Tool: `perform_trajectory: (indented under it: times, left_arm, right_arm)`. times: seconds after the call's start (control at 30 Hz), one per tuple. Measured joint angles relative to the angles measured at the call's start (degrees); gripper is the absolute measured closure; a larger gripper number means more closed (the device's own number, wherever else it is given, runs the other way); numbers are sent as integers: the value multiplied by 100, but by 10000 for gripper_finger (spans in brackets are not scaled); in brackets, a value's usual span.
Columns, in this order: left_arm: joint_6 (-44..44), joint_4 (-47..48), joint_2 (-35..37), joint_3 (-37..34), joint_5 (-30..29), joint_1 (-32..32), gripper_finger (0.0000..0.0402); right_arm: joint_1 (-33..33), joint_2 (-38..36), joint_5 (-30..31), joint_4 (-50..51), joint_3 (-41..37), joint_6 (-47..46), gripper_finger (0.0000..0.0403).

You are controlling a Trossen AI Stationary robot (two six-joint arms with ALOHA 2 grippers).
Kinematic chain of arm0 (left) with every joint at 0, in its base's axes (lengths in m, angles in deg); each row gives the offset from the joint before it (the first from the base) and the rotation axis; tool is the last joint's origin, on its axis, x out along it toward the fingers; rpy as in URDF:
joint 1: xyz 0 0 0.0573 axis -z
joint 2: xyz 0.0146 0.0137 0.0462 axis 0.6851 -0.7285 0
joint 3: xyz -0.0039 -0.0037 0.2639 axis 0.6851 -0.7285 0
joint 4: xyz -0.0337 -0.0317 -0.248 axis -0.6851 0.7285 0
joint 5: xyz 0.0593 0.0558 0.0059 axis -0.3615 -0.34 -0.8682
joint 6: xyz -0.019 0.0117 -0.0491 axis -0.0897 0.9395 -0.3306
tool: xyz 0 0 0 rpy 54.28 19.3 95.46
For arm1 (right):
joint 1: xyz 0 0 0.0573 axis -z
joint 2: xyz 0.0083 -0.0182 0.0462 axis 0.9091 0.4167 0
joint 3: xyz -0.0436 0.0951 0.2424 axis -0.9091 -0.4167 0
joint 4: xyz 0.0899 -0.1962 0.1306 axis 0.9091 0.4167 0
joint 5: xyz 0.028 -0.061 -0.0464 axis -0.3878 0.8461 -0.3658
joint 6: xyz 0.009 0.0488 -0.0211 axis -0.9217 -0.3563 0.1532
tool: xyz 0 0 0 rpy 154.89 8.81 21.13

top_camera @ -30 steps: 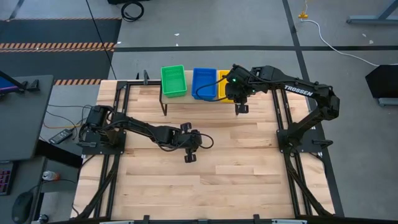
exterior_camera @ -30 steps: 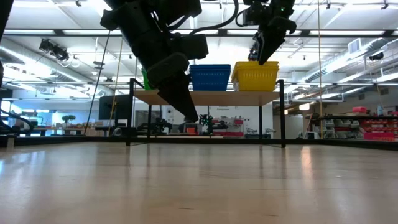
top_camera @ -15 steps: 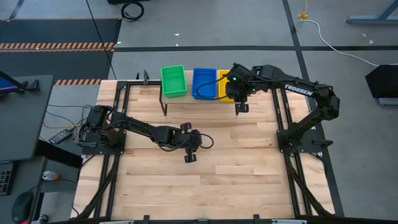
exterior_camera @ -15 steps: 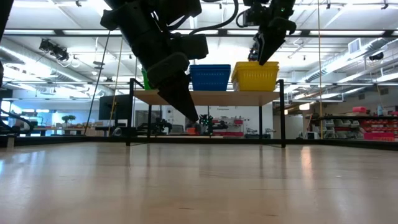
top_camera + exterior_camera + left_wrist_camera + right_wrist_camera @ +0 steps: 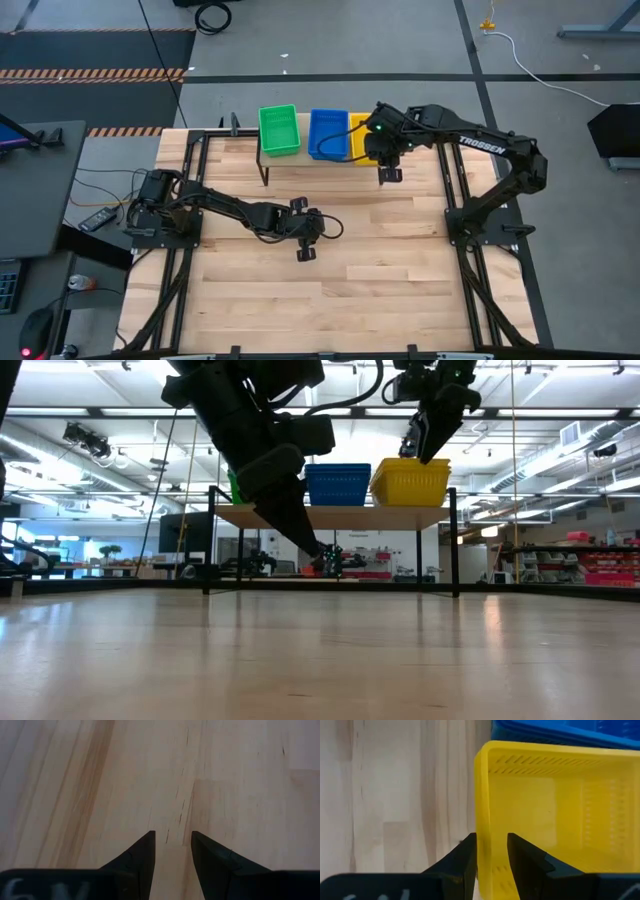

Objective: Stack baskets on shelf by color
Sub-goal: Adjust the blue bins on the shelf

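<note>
I have the right end effector [image 5: 490,851] up at the shelf [image 5: 330,516], its two fingers closed down narrow astride the rim wall of the top yellow basket [image 5: 555,810], one finger inside and one outside, but it does not yet hold that basket by its edge. In the low view the yellow stack [image 5: 410,482] sits at the right end of the shelf with the blue stack [image 5: 337,484] just beside it, and the high view shows the green basket [image 5: 279,130] at the left end; all the baskets I can see are on the shelf, none on the bench [image 5: 380,250]. These baskets look like thin moulded plastic: light, a little springy in the perforated walls, smooth enough to slide in a pinch, so I judge the rim near a corner, where the wall is stiffest, as the place to hold, and a gentle squeeze is plenty. Against the frames a second and half a second ago, the yellow basket now looks slightly tilted and nudged toward the blue one, and the right end effector has shifted a touch with it. The left end effector [image 5: 172,851] hangs low over bare bench wood, fingers slightly apart and holding nothing, in the same spot as before.
</note>
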Motion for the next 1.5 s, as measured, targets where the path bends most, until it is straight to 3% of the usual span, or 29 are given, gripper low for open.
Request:
perform_trajectory:
  times: [0.4,0.57,0.77,1.0,1.2,1.5]
  left_arm:
    - [15,-116,0,-2,0,0,269]
    - [121,-118,0,-2,-2,1,269]
    - [157,213,142,-2,-11,2,269]
    - [179,882,865,-2,-532,17,269]
    - [571,1016,1585,-2,-793,26,269]
    - [893,1299,2614,-2,-1316,-5,269]
  right_arm:
    - [-17,-386,-158,-310,85,-451,287]
    - [-89,-351,-208,-895,85,-925,287]
    - [-234,-338,-210,-1989,-63,-672,287]
    - [-447,-338,-205,-2731,-280,-11,288]
    - [-497,-214,43,-2736,-295,-122,288]
    - [-526,613,207,-2697,-39,-72,288]
